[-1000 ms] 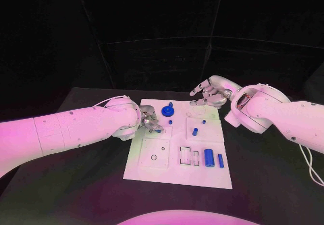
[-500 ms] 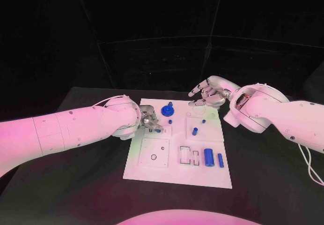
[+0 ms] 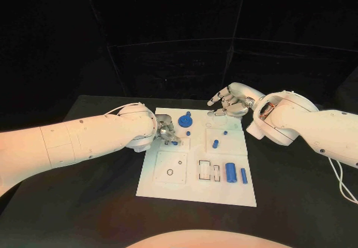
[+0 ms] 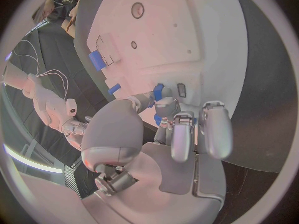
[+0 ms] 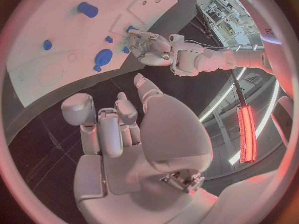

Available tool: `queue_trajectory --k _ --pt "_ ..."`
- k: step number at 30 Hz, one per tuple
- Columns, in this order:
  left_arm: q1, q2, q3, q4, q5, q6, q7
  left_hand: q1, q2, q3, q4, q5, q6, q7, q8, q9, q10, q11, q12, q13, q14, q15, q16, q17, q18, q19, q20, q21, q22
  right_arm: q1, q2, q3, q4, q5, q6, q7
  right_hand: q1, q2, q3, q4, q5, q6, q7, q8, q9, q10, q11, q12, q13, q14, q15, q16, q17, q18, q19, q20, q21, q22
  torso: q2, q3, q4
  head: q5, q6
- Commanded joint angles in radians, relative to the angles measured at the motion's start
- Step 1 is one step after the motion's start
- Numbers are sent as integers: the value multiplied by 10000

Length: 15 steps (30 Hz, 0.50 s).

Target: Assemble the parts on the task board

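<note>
With the left robot hand apparently pinching a small blue part over the board at frame centre, lower it squarely into its hole; right robot hand hovers upper right, fingers apart, empty.

The flat white task board looks like smooth, hard plastic with a faint sheen. The small blue cylindrical parts on it are smooth plastic too — matt. The black table appears covered in dull cloth. Both silver hands look like brushed metal — the white arm shells are glossy plastic.
</note>
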Motion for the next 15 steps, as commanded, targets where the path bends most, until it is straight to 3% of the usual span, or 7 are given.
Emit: queue_trajectory --k 1,15 --pt "-46 73 -36 -26 154 339 -2 -110 67 1231 -1194 23 75 -46 -11 -17 92 -8 72 29 1074 -58 31 2634 -127 84 -34 58 8 21 9 8 18 20 66 35 -1 7 -38 2 15 -10 4 51 -11 -62 1 -25 -8 507 -59 -42 39 159 -64 -31 -60 -13 -5 5 -11 -7 -11" --pt "-43 120 -35 -106 230 240 -15 -496 371 1170 -957 46 270 -105 -32 -41 228 -55 225 185 1074 -89 31 2634 -162 143 -60 168 195 21 29 8 -11 20 81 33 7 16 -39 6 53 -13 4 55 -11 -62 2 -19 -2 507 -59 -43 42 160 -68 -30 -69 -25 1 -9 -5 -19 1"
